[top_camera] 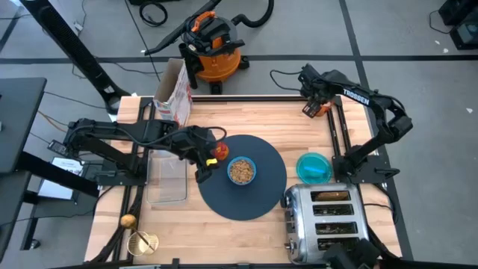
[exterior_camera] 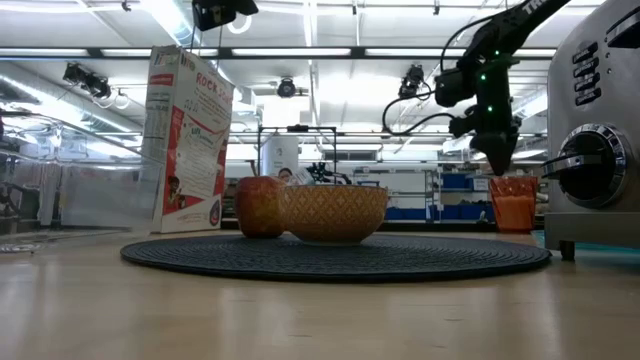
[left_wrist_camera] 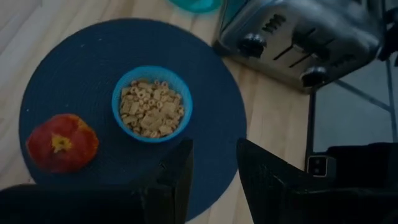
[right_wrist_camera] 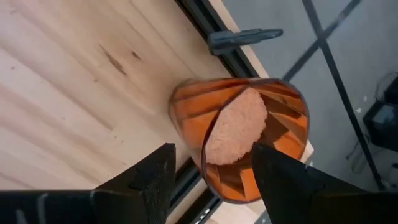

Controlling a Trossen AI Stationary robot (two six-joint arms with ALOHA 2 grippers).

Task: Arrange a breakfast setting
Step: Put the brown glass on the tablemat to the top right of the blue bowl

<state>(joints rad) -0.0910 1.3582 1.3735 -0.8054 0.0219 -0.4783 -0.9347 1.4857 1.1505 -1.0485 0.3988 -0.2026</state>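
The right gripper (right_wrist_camera: 211,171) hangs over the copper-orange cup (right_wrist_camera: 249,134) at the table's far right corner, its fingers spread with one on each side of the near rim; whether they touch the cup is not clear. The cup stands on the wooden table (top_camera: 299,119), close against the dark frame rail (right_wrist_camera: 205,25) along the edge.

The left gripper (left_wrist_camera: 213,165) hovers above the left rim of the slate-blue mat (left_wrist_camera: 74,68), fingers parted and holding nothing. Just ahead of it sits the light-blue bowl (left_wrist_camera: 152,102) (filled with cereal rings), and beside the bowl, also on the mat, lies the red apple (left_wrist_camera: 62,142). To the right of the mat are the toaster (top_camera: 323,217) and, next to it, the teal dish (top_camera: 314,167). A cereal box (top_camera: 172,93) stands at the table's far side.
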